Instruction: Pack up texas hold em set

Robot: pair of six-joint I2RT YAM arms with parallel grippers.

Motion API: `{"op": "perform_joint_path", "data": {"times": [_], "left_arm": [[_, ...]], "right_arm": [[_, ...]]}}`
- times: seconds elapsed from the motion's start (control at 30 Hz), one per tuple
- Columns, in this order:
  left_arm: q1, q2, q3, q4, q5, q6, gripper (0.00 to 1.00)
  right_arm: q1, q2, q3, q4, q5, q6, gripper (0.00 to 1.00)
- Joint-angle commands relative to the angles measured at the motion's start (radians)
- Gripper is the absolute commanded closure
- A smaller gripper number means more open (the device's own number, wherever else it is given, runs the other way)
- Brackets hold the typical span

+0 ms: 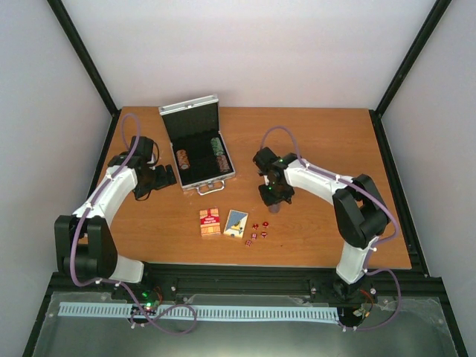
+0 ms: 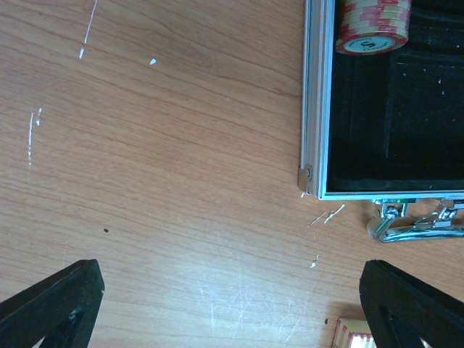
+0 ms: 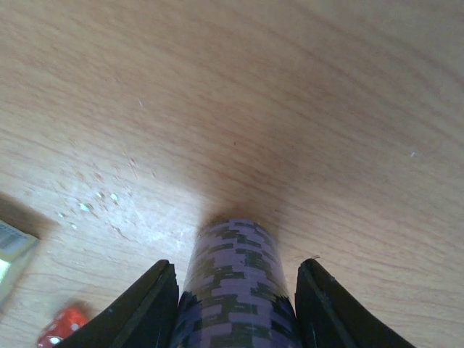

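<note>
The silver briefcase (image 1: 192,111) lies open at the back left, with a red-cream chip stack (image 1: 183,159) and a green-topped stack (image 1: 217,152) in its black lining. My left gripper (image 1: 160,178) is open and empty just left of the case. In the left wrist view (image 2: 232,319) the case rim (image 2: 313,109), the red-cream stack (image 2: 372,25) and the handle (image 2: 413,226) show. My right gripper (image 1: 274,197) is shut on a purple-black chip stack (image 3: 235,283) whose far end is at the table. The red deck (image 1: 210,222), the blue-yellow deck (image 1: 236,223) and the tiny red dice (image 1: 256,230) lie in front.
A corner of the red deck (image 2: 351,335) shows by my left gripper's right finger. One die (image 3: 61,326) and a deck's edge (image 3: 11,250) lie left of my right gripper. Black frame posts stand at the table's back corners.
</note>
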Motion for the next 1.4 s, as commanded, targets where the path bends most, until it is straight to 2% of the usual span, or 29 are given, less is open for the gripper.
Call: {"op": "perform_joint_path", "data": {"times": [0.0, 0.27, 0.53, 0.87, 1.37], "left_arm": [[0.003, -0.024, 0.003, 0.007, -0.011, -0.007, 0.00], [0.003, -0.046, -0.010, 0.010, -0.020, -0.011, 0.00], [0.003, -0.074, 0.015, 0.002, -0.038, -0.033, 0.00], [0.002, -0.074, 0.024, -0.018, -0.061, -0.039, 0.00], [0.003, -0.090, -0.010, -0.017, -0.061, -0.038, 0.00]], "right_arm": [[0.001, -0.010, 0.122, 0.015, 0.024, -0.003, 0.97], [0.008, 0.010, 0.265, 0.299, -0.141, 0.049, 0.97], [0.072, 0.229, 0.429, 0.583, -0.323, 0.133, 0.97], [0.135, 0.478, 0.700, 0.655, -0.381, 0.206, 0.97], [0.158, 0.623, 0.752, 0.740, -0.366, 0.272, 0.97]]}}
